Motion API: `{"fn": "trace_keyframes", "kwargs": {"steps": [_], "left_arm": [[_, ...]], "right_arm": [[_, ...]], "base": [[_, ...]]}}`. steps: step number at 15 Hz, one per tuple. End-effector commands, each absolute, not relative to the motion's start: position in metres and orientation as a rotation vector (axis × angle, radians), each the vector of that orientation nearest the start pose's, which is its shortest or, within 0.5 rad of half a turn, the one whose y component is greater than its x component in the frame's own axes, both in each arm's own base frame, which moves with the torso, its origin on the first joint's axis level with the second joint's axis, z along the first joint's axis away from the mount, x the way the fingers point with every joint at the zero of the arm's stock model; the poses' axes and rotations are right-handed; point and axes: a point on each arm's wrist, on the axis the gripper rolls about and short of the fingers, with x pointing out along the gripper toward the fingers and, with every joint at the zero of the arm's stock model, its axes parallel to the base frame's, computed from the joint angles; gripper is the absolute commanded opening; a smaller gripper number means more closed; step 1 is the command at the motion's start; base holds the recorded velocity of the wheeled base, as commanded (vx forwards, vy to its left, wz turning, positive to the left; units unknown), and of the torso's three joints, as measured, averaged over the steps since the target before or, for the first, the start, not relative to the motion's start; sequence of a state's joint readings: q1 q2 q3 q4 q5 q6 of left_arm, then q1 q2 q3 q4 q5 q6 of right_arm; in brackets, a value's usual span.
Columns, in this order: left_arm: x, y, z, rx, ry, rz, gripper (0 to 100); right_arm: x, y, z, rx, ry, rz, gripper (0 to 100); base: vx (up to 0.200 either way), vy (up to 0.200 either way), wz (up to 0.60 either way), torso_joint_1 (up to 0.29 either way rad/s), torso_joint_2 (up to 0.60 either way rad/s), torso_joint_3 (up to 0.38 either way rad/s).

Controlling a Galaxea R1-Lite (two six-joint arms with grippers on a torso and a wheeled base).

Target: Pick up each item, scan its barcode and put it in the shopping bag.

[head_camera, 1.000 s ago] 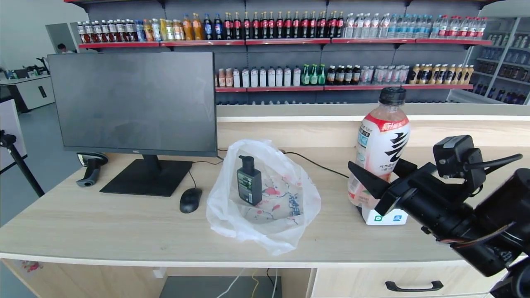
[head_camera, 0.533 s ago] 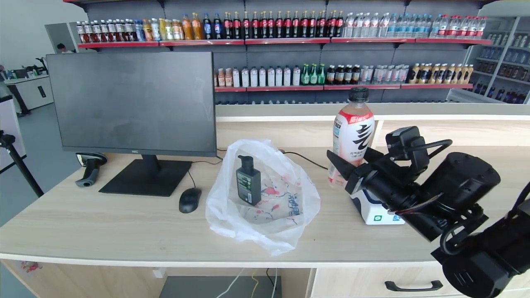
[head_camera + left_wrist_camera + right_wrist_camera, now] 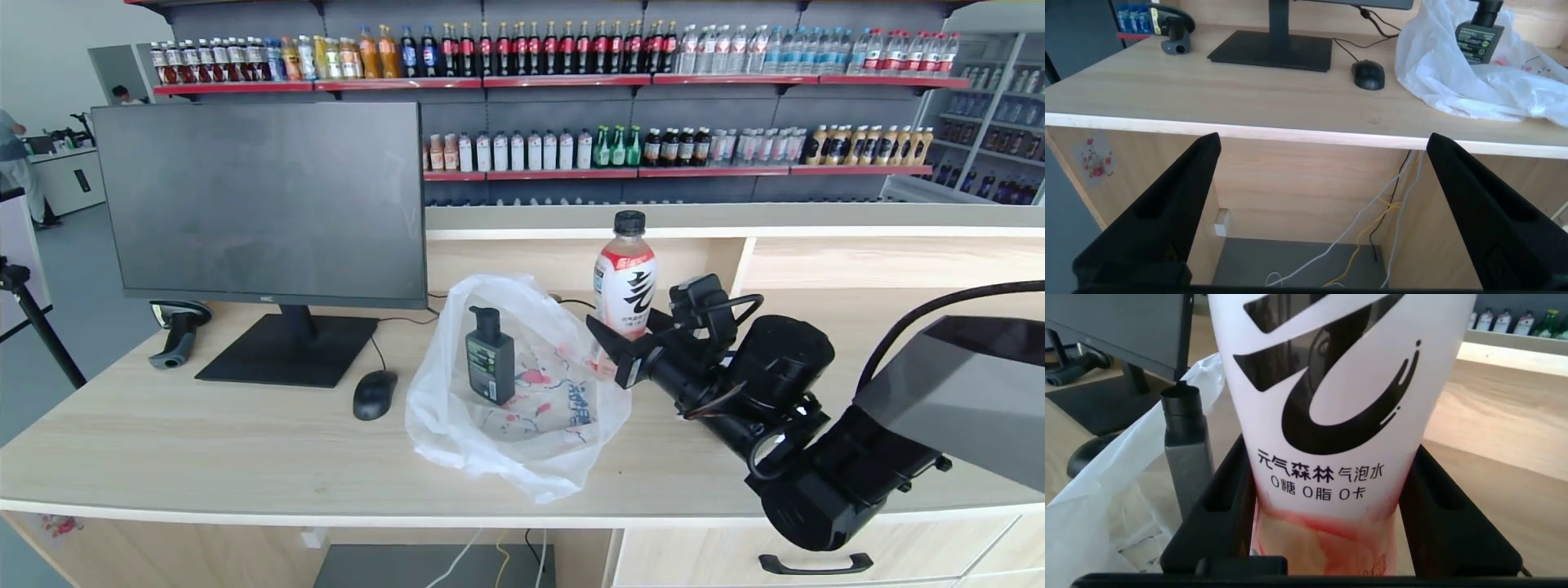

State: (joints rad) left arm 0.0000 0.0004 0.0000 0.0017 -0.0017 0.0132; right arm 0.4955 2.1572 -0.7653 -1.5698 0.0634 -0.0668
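Observation:
My right gripper (image 3: 622, 353) is shut on a pink-and-white drink bottle (image 3: 625, 286) with a black cap, held upright just right of the shopping bag (image 3: 522, 425). In the right wrist view the bottle (image 3: 1331, 416) stands between the black fingers (image 3: 1212, 502). The thin white plastic bag lies open on the counter with a dark pump bottle (image 3: 491, 356) inside it. That pump bottle (image 3: 1184, 449) and the bag's rim (image 3: 1094, 506) sit close beside the held bottle. My left gripper (image 3: 1323, 220) hangs open below the counter's front edge, holding nothing.
A monitor (image 3: 261, 204) stands at the back left of the wooden counter (image 3: 245, 457), with a black mouse (image 3: 375, 395) and a handheld scanner (image 3: 177, 336) near it. A cable runs behind the bag. Drink shelves fill the back wall. A drawer handle (image 3: 815, 563) sits under the counter.
My right arm has carried the bottle left and farther back, from above a small white box on the counter to the bag's right side. The bag and pump bottle have not moved.

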Motion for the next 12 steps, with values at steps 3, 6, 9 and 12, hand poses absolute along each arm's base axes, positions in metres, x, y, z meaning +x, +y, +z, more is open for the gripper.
{"fn": "trace_keyframes", "kwargs": {"steps": [3,6,9,12], "left_arm": [[-0.023,0.000,0.075,0.014,0.002,-0.002,100],[-0.023,0.000,0.075,0.014,0.002,-0.002,100],[-0.023,0.000,0.075,0.015,0.002,-0.002,100],[-0.023,0.000,0.075,0.014,0.002,-0.002,100]], "right_arm": [[0.334,0.194,0.092,-0.005,-0.167,0.581,0],[0.334,0.196,0.093,0.003,-0.169,0.585,0],[0.331,0.203,0.087,0.003,-0.154,0.607,0],[0.334,0.211,0.082,0.004,-0.154,0.618,0]], "base": [[0.000,0.000,0.00,0.000,0.00,0.000],[0.000,0.000,0.00,0.000,0.00,0.000],[0.000,0.000,0.00,0.000,0.00,0.000],[0.000,0.000,0.00,0.000,0.00,0.000]]}}
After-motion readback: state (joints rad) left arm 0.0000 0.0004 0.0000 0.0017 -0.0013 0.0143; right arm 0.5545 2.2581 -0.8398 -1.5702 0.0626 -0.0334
